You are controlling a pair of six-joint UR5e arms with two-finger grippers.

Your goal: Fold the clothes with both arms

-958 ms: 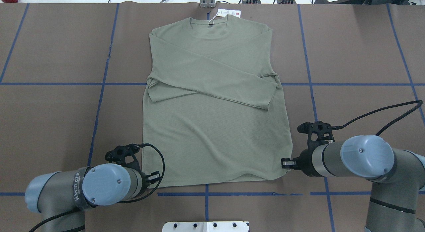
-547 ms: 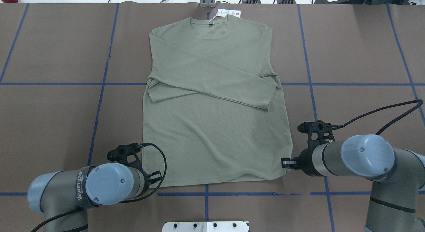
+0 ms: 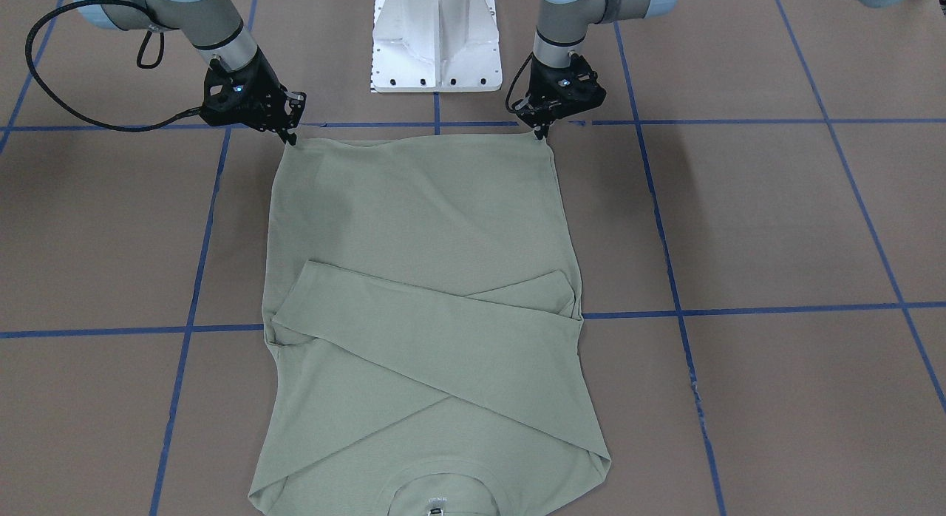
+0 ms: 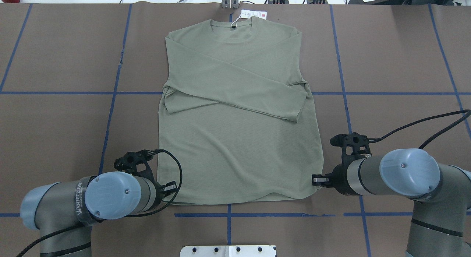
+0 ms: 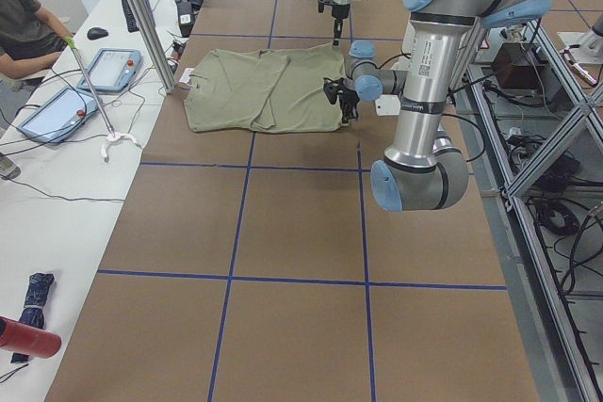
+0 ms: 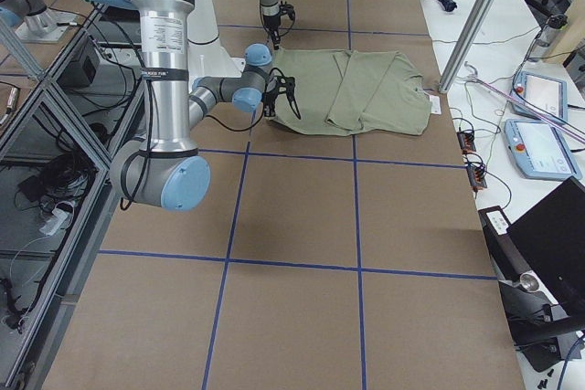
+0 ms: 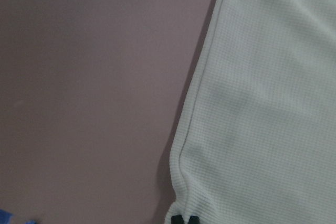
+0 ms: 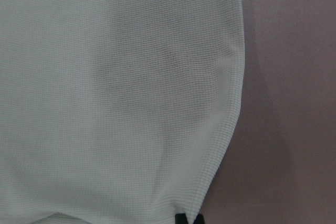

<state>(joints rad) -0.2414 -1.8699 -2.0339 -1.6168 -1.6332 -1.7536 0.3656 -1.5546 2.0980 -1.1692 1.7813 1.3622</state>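
The sage-green shirt (image 4: 235,146) lies flat on the brown table, collar at the far edge, both sleeves crossed over its chest. Its white hang tag (image 4: 254,14) lies beyond the collar. My left gripper (image 3: 542,134) is down at the near hem's left corner; in the left wrist view the fingertips (image 7: 182,219) are closed together on the bunched hem of the shirt (image 7: 262,103). My right gripper (image 3: 291,139) is at the hem's right corner, its fingertips (image 8: 189,219) closed on the edge of the shirt (image 8: 115,103).
The white pedestal base (image 3: 436,43) stands just behind the hem, between the arms. A metal post (image 4: 230,1) stands at the far edge by the tag. Blue tape lines cross the table. An operator (image 5: 24,25) sits at a side bench with tablets.
My left arm has shifted a little upward in the overhead view, and the hem's left corner has drawn in slightly with it. The right arm has barely moved.
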